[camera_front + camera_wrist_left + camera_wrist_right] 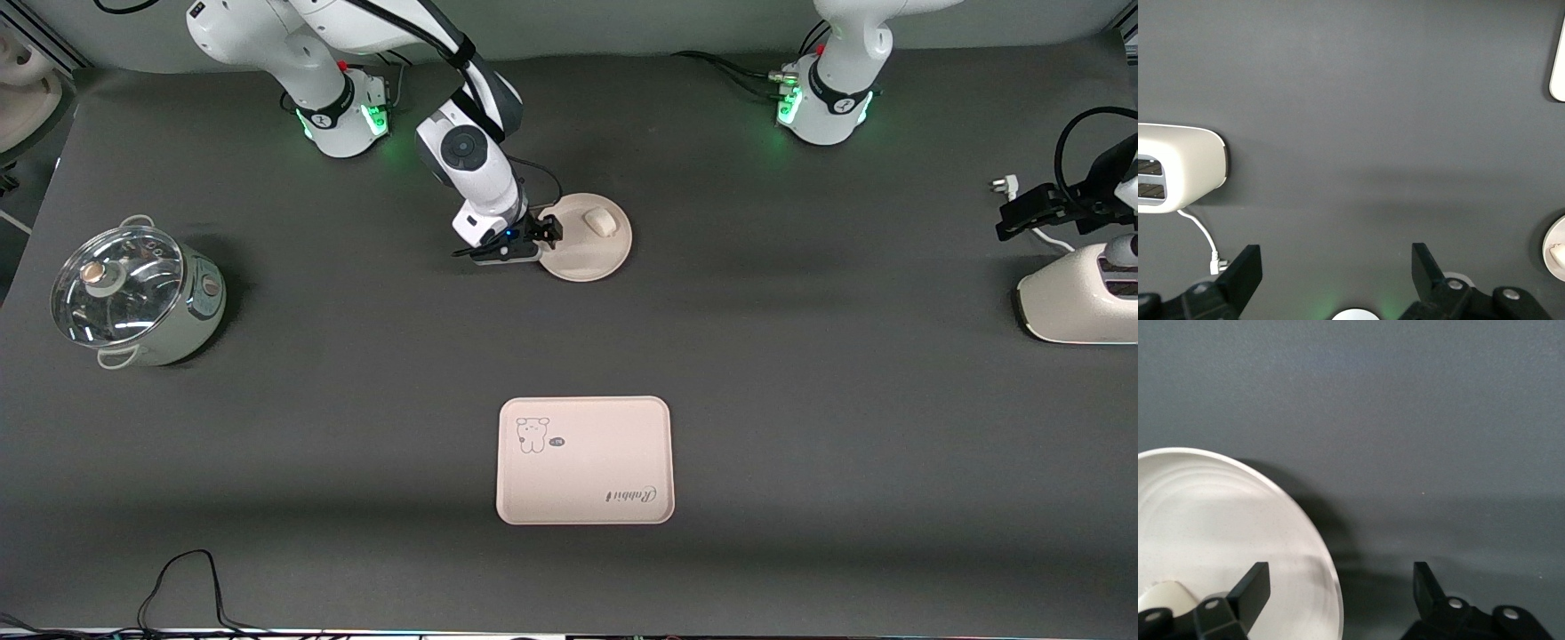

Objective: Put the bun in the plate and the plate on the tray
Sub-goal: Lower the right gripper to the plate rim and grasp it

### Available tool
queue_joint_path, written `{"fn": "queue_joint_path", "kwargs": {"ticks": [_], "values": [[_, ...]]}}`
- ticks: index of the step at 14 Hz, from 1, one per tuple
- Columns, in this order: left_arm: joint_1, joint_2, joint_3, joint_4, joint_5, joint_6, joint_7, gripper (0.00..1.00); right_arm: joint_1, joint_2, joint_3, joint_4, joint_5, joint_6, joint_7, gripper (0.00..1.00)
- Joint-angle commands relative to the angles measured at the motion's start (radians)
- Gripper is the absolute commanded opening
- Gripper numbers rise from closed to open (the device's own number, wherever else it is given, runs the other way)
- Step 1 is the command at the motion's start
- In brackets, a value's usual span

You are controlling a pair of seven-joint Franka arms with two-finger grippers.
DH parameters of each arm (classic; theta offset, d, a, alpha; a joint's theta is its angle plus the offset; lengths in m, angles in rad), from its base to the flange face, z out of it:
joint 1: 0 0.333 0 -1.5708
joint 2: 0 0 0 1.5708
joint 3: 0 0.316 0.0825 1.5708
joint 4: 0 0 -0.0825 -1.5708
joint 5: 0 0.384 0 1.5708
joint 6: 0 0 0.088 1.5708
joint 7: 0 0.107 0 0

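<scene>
Fingers (1255, 587) on the right gripper (544, 233) straddle the plate (587, 258) rim, spread, gripping nothing yet. Bun (599, 221) sits inside already, so tray (584, 460) is next. Left gripper (1338, 273) waits, spread wide.

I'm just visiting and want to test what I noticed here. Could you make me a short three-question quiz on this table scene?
1. True or false: the bun already lies on the plate.
2. Which gripper straddles the plate's rim? A) the left gripper B) the right gripper
3. Fill in: the tray lies ____ to the front camera than the plate.

Key:
1. True.
2. B; its open fingers stand one over the plate, one outside the rim. The left arm waits beside the toaster, open.
3. Nearer. The plate is not yet on it.
</scene>
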Motion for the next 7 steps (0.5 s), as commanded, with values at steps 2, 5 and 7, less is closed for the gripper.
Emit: {"fn": "queue_joint_path", "kwargs": {"ticks": [2, 5, 7], "values": [[-0.017, 0.000, -0.012, 0.031, -0.008, -0.016, -0.021, 1.00, 0.009, 0.016, 0.011, 0.019, 0.028, 0.002, -0.016, 0.81], [-0.013, 0.015, -0.012, 0.034, -0.008, -0.014, -0.025, 1.00, 0.009, 0.023, 0.013, 0.021, 0.028, 0.002, -0.017, 0.58], [-0.020, 0.014, -0.015, 0.053, -0.008, -0.017, -0.030, 1.00, 0.007, 0.019, 0.011, 0.021, 0.028, 0.001, -0.019, 0.39]]}}
